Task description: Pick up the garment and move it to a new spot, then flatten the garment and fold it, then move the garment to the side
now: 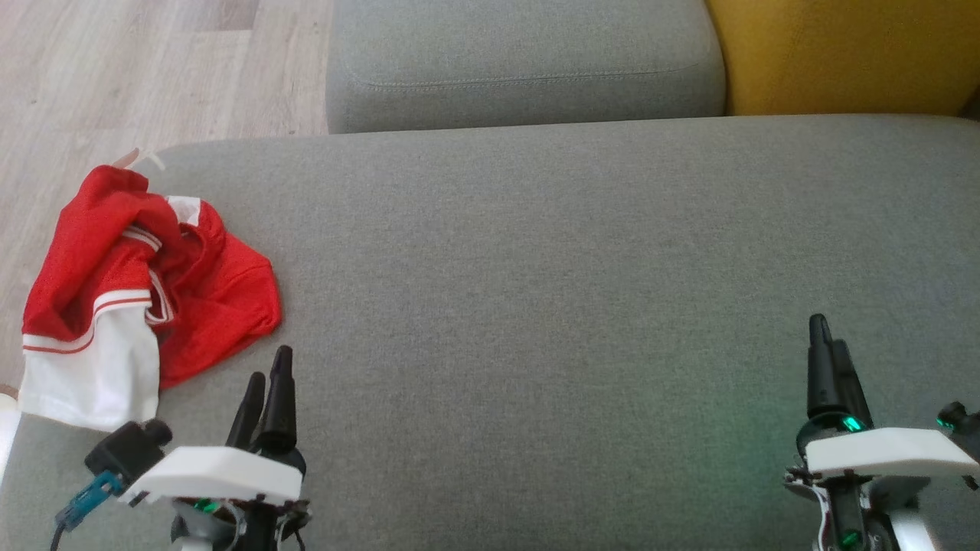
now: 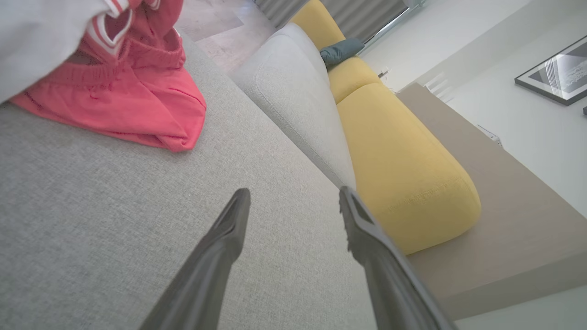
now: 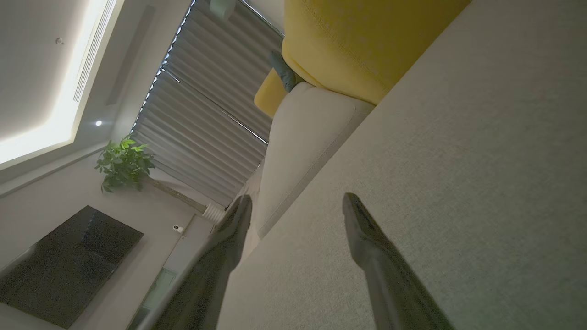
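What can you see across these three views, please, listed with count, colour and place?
seat cushion: one, grey, before the robot
garment: one, red and white, crumpled at the seat cushion's left edge
back cushion: one, grey, behind the seat cushion
yellow cushions: at least two, yellow, right of the back cushion
pillow: one, dark teal, among the yellow cushions
floor: one, pale wood, left of the cushions
framed picture: one, black frame, on the wall
plant: one, green, by the grey blinds
left gripper: one, dark fingers, near garment, open, empty
right gripper: one, dark fingers, over seat cushion's right side, open, empty
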Controlling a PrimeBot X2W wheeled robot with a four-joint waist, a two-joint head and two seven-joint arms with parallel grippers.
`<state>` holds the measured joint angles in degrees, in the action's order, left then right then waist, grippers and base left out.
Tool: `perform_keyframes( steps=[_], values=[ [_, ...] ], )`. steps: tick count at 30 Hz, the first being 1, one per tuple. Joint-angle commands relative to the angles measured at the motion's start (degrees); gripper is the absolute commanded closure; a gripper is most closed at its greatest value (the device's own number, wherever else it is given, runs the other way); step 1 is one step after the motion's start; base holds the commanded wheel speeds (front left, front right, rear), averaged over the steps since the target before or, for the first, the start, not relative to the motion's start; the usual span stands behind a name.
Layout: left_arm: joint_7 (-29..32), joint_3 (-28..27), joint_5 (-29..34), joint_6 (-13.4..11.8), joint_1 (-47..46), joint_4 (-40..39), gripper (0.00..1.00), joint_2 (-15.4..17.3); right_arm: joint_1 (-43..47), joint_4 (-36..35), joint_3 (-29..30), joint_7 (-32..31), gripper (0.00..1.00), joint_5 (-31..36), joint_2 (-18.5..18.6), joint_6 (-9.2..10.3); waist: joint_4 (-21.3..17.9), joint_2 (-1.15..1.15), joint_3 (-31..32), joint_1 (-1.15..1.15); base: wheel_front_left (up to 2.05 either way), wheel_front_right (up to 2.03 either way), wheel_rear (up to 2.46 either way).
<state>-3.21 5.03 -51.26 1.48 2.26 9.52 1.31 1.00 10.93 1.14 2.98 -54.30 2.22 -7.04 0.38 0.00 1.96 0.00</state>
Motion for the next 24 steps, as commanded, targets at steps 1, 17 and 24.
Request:
perform_keyframes(
  steps=[1, 17, 24],
  values=[
    [-0.82, -0.3, 2.36, -0.48, -1.52, -2.54, 0.0, 0.71, -1.34, -2.75, -1.03, 0.95, 0.0, 2.26, 0.37, -0.22, 0.01, 0.0, 0.08, 0.0, 0.0, 0.0, 0.0],
    [-3.33, 1.83, 14.35, -2.74, -0.72, -3.48, 0.0, 2.06, -0.74, -4.17, -3.1, 3.49, 0.0, 13.69, 0.44, -0.27, 0.04, 0.0, 0.6, 0.0, 0.0, 0.0, 0.0],
    [-4.51, 2.9, 19.35, -3.73, -0.3, -3.9, 0.0, 2.67, -0.47, -4.91, -3.87, 4.67, 0.0, 19.26, 0.47, -0.29, 0.08, 0.0, 0.93, 0.0, 0.0, 0.0, 0.0]
  ],
)
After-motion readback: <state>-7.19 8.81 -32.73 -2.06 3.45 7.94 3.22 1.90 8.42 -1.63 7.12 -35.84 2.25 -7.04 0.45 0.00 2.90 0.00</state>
